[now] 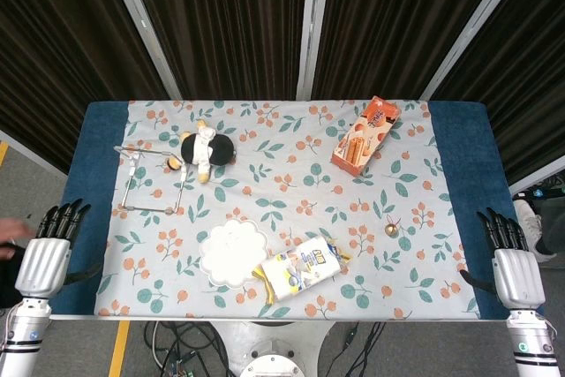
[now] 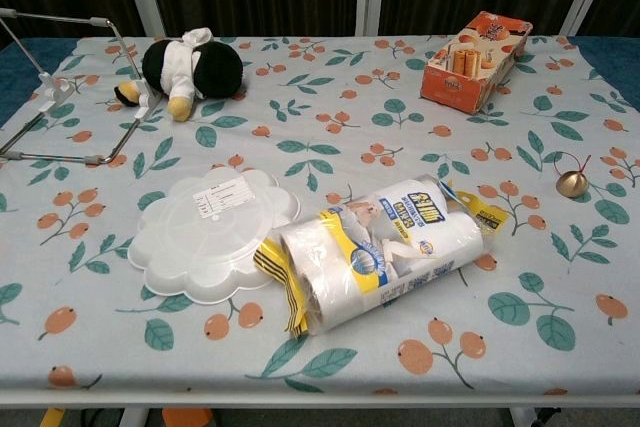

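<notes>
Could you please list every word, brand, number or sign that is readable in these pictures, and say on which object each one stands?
No text can be read with certainty.
Roll pack: large blue print on the wrapper and a round blue badge, too blurred to read.
White flower-shaped plate: a small printed sticker, too small to read.
Orange snack box: brand lettering on its top end, blurred in both views.
Plush toy, small bell and floral tablecloth: no writing visible.

The 2 hands are seen only in the head view, low at the frame's outer edges. The left hand (image 1: 46,253) is held with its fingers straight and close together, nothing gripped. The right hand (image 1: 513,264) is posed likewise, fingers extended forward, nothing held.
</notes>
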Tool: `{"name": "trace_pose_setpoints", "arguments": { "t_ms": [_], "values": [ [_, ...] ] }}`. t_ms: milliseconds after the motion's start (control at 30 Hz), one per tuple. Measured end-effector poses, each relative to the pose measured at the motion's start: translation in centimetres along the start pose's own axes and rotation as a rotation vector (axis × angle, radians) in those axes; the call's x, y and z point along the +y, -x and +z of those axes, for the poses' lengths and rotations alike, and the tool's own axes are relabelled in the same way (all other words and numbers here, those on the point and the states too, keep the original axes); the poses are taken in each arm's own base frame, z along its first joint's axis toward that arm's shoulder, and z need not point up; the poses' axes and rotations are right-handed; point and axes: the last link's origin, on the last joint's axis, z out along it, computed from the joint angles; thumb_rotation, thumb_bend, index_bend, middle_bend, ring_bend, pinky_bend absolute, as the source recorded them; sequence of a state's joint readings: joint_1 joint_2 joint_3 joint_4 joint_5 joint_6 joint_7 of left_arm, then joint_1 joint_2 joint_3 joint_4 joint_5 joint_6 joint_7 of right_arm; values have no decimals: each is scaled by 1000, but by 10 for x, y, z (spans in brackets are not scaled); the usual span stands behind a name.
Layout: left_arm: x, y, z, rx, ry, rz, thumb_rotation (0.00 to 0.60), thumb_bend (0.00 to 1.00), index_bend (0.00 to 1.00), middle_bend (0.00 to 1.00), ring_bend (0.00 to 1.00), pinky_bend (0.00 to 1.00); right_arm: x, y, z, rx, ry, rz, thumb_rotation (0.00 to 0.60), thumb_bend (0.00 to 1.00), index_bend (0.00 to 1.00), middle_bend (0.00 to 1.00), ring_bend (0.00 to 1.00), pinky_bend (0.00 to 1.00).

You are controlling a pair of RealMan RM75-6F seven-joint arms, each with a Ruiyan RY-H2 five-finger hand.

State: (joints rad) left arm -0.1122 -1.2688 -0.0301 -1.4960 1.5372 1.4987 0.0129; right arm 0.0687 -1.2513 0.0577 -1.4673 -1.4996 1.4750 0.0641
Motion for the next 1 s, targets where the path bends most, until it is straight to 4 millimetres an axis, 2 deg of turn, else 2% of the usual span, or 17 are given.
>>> {"name": "trace_pose_setpoints", "arguments": {
  "t_ms": [333,533,800,1000],
  "values": [
    [-2,-2,-1,4,-6,0,600,20,68,0,0,15,-1,1,3,-9,-3,-13,600,2,0,0,0,0],
    [-3,0,0,-4,-3,-3,600,20,68,0,0,15,-8,-3,16,-35,-40,-81,600,9,0,0,0,0],
    [-7,4,-1,-15,-16,-2,600,20,68,0,0,15,-42,-14,59,-137,-168,-281,600,55,0,0,0,0],
    [-8,7,-1,-22,-18,-2,600,20,68,0,0,15,-72,-10,91,-250,-252,-441,600,58,0,0,0,0]
  ]
}}
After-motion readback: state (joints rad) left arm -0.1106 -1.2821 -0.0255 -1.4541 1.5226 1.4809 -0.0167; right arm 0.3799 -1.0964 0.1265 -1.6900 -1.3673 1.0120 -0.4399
